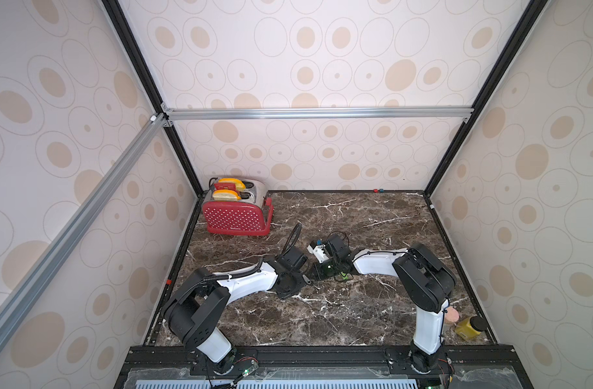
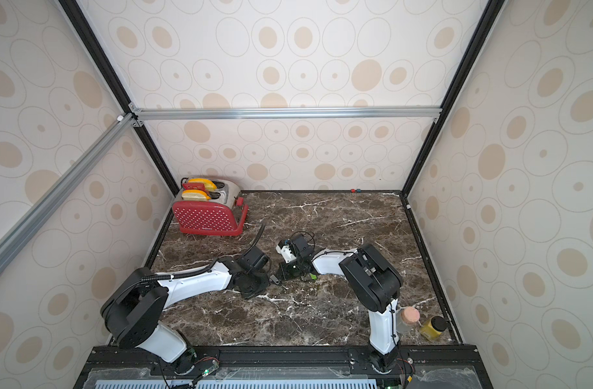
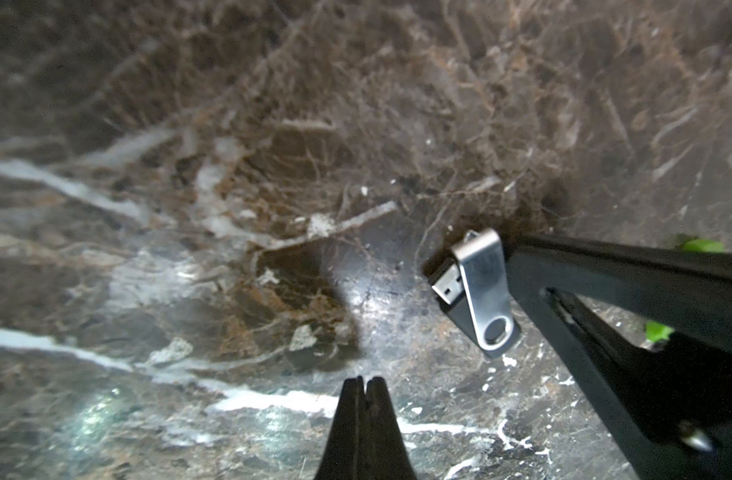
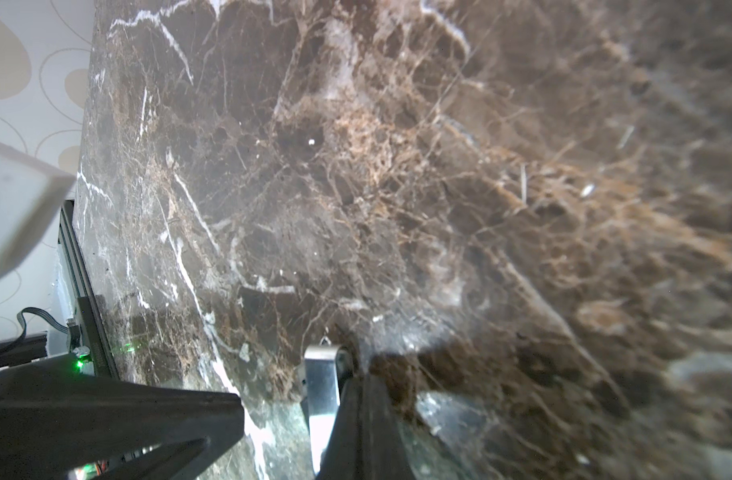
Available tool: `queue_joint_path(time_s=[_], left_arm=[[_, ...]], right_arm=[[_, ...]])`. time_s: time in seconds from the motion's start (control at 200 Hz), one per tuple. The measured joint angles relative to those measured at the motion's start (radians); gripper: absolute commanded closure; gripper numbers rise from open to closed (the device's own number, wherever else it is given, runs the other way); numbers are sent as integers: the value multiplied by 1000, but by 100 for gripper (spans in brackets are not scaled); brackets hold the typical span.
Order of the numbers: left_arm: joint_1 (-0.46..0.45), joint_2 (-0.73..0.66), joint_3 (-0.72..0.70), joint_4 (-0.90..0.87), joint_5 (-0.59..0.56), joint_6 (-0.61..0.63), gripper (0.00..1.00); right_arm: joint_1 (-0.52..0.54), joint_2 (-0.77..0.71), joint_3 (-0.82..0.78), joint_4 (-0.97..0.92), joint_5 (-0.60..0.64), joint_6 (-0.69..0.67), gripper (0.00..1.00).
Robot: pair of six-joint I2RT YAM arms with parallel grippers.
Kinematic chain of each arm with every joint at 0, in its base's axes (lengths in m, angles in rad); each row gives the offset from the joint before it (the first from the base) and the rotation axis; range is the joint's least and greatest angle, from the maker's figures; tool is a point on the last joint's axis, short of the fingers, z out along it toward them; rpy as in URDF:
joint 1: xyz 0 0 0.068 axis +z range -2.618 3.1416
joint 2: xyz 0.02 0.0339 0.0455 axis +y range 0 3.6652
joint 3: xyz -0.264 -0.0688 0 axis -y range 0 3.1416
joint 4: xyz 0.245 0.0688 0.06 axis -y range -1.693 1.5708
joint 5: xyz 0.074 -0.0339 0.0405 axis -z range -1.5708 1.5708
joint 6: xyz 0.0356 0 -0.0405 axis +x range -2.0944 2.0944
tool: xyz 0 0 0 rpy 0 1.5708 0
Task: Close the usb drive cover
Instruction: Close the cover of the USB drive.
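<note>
The brown marble tabletop (image 1: 355,215) is shared with a red toaster (image 1: 236,215), stood at its edge and, it seems, out of the working area. Well apart from the toaster, nearer the robot's bases and toward the robot's right of it, the left arm (image 1: 247,281) and right arm (image 1: 376,261) are brought tip to tip, so that one small thing can be worked from two sides.

The right gripper (image 3: 516,255) is clenched on nothing. Its pinched tips are laid against the edge of the silver swivel cover (image 3: 482,286), on the side away from the plug. A stop seems to be made of them, since they are held still there, bracing the drive.

The left gripper (image 3: 360,384) is also clamped shut and empty, just apart from the drive and moving, probably coming in to push from the plug side.

The usb drive (image 3: 459,318) itself is seen lying flat on the marble between the two tips. The cover is found only part-way round and the metal connector (image 3: 447,284) is exposed beside it, so the closing is judged unfinished.
</note>
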Motion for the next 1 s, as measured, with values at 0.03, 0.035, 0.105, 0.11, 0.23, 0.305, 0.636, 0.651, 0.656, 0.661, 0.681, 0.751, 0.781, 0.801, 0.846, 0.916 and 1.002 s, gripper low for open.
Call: queue_joint_path(time_s=[0.03, 0.035, 0.105, 0.11, 0.23, 0.305, 0.636, 0.651, 0.656, 0.661, 0.681, 0.751, 0.781, 0.801, 0.846, 0.916, 1.002], left_arm=[[0, 5, 5, -8, -3, -2, 100], [0, 6, 5, -9, -3, -2, 100], [0, 16, 18, -27, -11, -6, 100], [0, 17, 19, -28, -12, -6, 100], [0, 44, 54, -40, -23, -10, 100], [0, 64, 70, -33, -23, -13, 100], [0, 112, 87, 24, -23, -29, 100], [0, 112, 88, 26, -24, -31, 100], [0, 113, 88, 26, -24, -31, 100], [0, 113, 89, 26, -24, -31, 100], [0, 114, 90, 27, -24, -32, 100], [0, 123, 101, 27, -29, -34, 100], [0, 127, 106, 27, -31, -35, 100], [0, 130, 109, 27, -34, -35, 100], [0, 134, 116, 24, -40, -35, 100], [0, 136, 119, 19, -51, -34, 100], [0, 135, 120, 15, -64, -34, 100]], right_arm=[[0, 0, -1, 2, 0, 2, 100], [0, 0, -1, 3, 0, 2, 100], [2, 0, -3, 9, 0, 5, 100], [2, 0, -4, 10, 0, 6, 100], [3, 0, -15, 35, -3, 10, 100], [3, 0, -21, 47, -6, 13, 100], [3, 0, -40, 86, -19, 25, 100], [3, 0, -41, 89, -20, 25, 100], [3, 0, -42, 89, -20, 26, 100], [3, 0, -42, 90, -20, 26, 100], [3, 0, -44, 93, -21, 27, 100], [3, -1, -50, 103, -26, 32, 100], [4, -2, -53, 108, -27, 32, 100], [4, -2, -55, 110, -27, 33, 100], [5, -4, -60, 116, -27, 34, 100], [5, -5, -64, 123, -32, 37, 100], [5, -5, -72, 135, -46, 44, 100]])
